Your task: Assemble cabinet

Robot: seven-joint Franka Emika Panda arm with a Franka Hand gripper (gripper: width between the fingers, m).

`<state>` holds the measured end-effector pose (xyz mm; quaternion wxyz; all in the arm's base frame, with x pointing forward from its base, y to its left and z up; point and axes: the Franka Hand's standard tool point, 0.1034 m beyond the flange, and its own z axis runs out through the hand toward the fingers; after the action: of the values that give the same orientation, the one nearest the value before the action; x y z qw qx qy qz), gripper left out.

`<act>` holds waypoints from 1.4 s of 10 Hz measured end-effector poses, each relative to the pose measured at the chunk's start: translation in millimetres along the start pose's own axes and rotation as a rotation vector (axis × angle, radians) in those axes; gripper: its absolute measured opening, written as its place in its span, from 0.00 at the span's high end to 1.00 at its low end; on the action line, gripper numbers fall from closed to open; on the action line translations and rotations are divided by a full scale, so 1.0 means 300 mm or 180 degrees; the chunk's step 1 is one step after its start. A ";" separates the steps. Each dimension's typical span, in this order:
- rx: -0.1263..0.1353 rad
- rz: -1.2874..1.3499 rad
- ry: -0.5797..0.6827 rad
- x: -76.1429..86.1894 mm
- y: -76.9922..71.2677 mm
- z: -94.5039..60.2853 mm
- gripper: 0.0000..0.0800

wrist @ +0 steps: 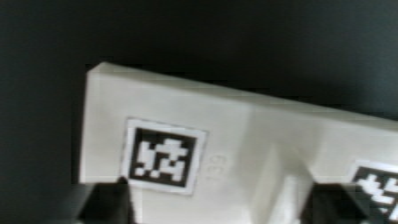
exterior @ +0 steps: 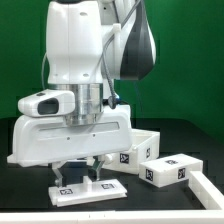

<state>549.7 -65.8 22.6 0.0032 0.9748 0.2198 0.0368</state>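
Observation:
A flat white cabinet panel with black-and-white tags lies on the black table at the front, right under my gripper. In the wrist view the panel fills the lower right of the frame, with one tag near its middle and another at its edge. My gripper hovers just over it, and a dark finger stands at each side of the view, still partly open and closing. The box-shaped cabinet body and another white tagged part lie at the exterior view's right.
A white bar runs along the table at the exterior view's lower right. The big white arm hangs over the middle of the scene and hides the table behind it.

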 end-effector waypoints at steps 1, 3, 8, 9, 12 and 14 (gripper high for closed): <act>0.0000 0.0000 0.0000 0.000 0.000 0.000 0.73; 0.0000 0.0000 0.0000 0.000 0.000 0.000 0.92; -0.0129 0.0146 -0.0106 -0.151 0.165 -0.015 0.93; -0.0124 0.0185 -0.0143 -0.172 0.192 -0.015 0.93; -0.0105 0.0182 -0.0166 -0.175 0.202 -0.014 0.92; -0.0106 0.0177 -0.0166 -0.173 0.200 -0.014 0.60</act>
<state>528.3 -142.1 24.6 0.0240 0.9810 0.1918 0.0151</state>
